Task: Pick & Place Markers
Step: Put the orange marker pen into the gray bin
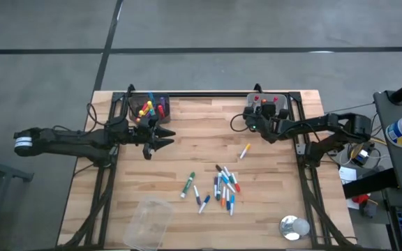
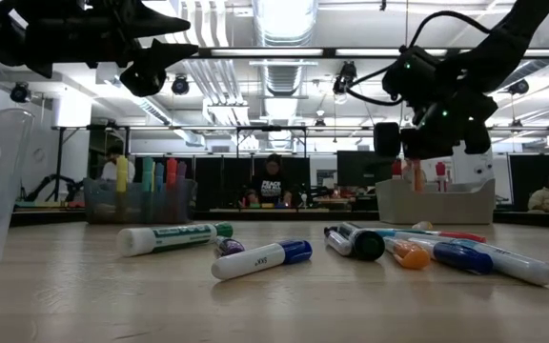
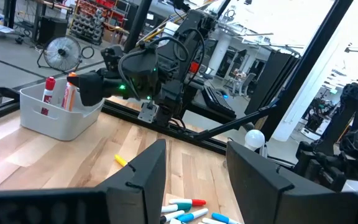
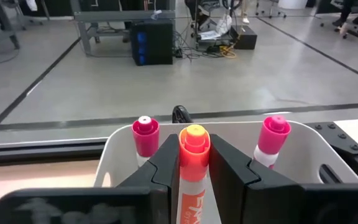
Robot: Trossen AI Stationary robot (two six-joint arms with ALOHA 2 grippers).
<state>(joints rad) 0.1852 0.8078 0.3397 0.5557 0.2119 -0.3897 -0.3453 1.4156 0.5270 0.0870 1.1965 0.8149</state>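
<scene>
— What's the right end effector (image 4: 194,171) got there?

— An orange-capped, orange-barrelled marker pen (image 4: 193,163), pinched upright between its two dark fingers. It hangs over the pale grey plastic bin (image 1: 265,106) at the far right corner of the wooden slatted tabletop (image 1: 271,202), cap up, I'd say so it can drop in standing like the pink-capped pens (image 4: 145,135) already there.

— And the other arm?

— The left end effector (image 1: 160,137) hovers just in front of the dark bin (image 1: 150,106) at the far left corner, fingers spread with nothing between them. That bin already holds several bright pens on end.

— Where are the rest of the markers?

— A loose cluster of mixed-colour markers (image 1: 223,188) lies mid-tabletop toward the near side; a green-capped one (image 1: 188,184) sits a little apart from it, and a yellow one (image 1: 245,150) lies alone nearer the grey bin.

— Room to work?

— Plenty in the middle. A clear plastic container (image 1: 149,222) sits by the near edge and a small shiny round object (image 1: 294,226) near the right corner, both clear of the pile. The black frame rails run close along the bins, so that's the tight spot, I'd guess.
</scene>
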